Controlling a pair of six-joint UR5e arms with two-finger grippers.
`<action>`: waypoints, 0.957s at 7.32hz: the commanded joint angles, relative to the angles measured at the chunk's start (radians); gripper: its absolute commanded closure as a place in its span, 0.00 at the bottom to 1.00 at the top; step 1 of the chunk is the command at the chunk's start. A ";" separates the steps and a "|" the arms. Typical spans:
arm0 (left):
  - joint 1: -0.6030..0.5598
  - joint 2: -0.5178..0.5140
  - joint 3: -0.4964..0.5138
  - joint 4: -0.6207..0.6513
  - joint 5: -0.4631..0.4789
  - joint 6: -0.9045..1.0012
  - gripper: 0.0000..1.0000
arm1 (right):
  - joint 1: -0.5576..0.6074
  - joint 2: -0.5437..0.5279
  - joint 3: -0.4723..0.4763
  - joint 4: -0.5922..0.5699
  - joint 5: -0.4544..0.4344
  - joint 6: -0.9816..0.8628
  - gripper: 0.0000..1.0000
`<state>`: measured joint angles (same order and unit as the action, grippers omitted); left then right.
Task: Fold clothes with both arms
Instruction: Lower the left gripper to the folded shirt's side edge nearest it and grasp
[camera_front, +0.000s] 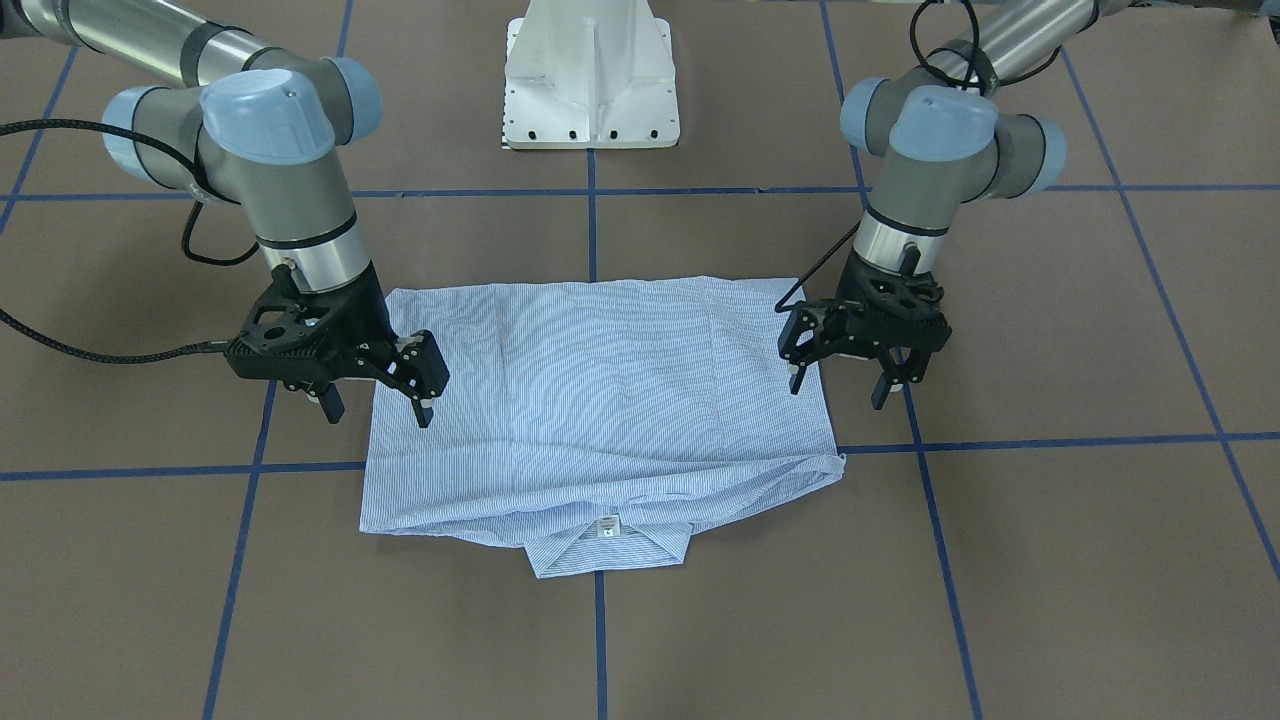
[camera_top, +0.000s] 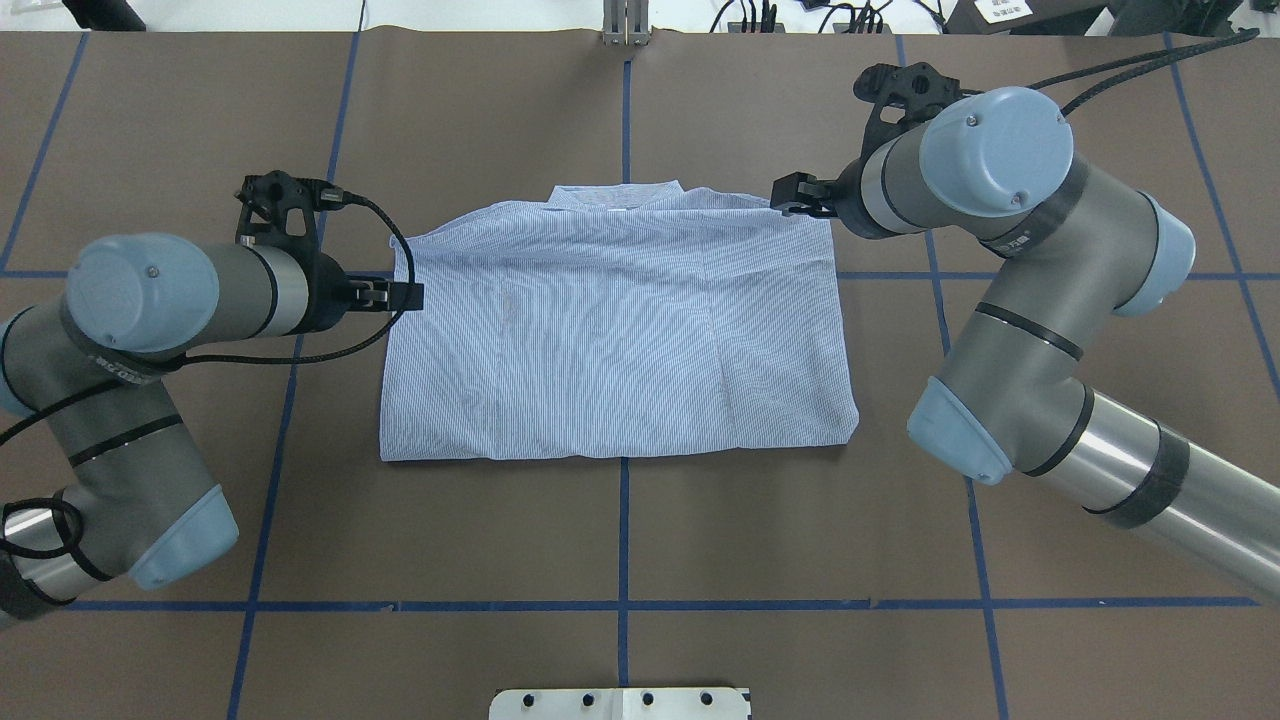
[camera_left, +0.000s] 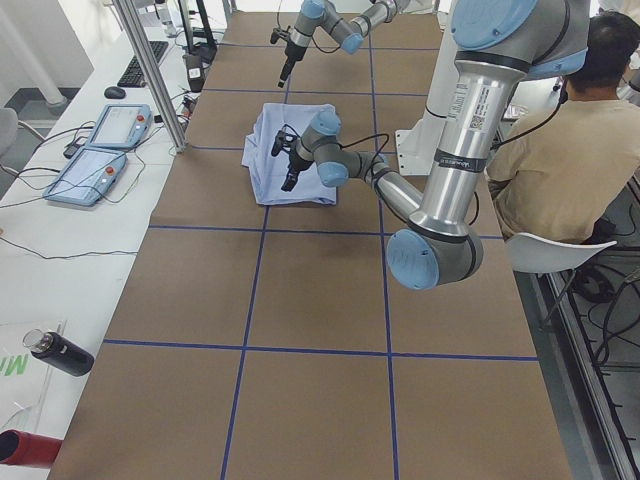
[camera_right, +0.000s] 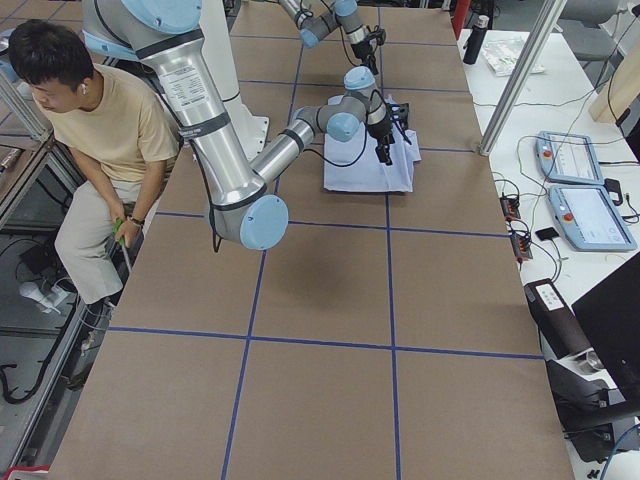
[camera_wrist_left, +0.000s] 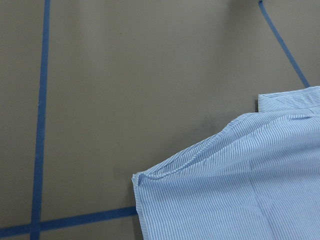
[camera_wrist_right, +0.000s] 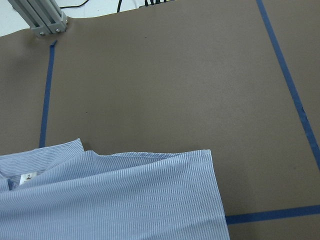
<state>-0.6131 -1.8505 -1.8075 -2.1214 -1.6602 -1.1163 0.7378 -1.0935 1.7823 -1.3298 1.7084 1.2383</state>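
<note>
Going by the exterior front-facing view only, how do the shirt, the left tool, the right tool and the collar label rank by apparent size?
1. shirt, by far the largest.
2. right tool and left tool: they look about alike, both open, so I won't rank them.
3. collar label, a tiny white patch.

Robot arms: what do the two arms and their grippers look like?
Both the left arm and right arm are silver-grey metal tubes with light-blue joint caps and black bands. The left gripper and right gripper are black, two-fingered, with perforated mounts. Black braided cables run along each arm.
</note>
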 joint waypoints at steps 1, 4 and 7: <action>0.108 0.028 -0.015 -0.056 0.004 -0.137 0.00 | -0.001 -0.006 0.008 0.000 0.000 0.000 0.00; 0.137 0.116 0.000 -0.135 0.007 -0.143 0.00 | -0.001 -0.005 0.009 0.000 -0.001 0.000 0.00; 0.188 0.111 0.010 -0.135 0.017 -0.143 0.29 | -0.003 -0.008 0.011 0.000 -0.003 0.000 0.00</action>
<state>-0.4451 -1.7379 -1.8001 -2.2557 -1.6494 -1.2602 0.7350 -1.1000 1.7928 -1.3299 1.7064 1.2379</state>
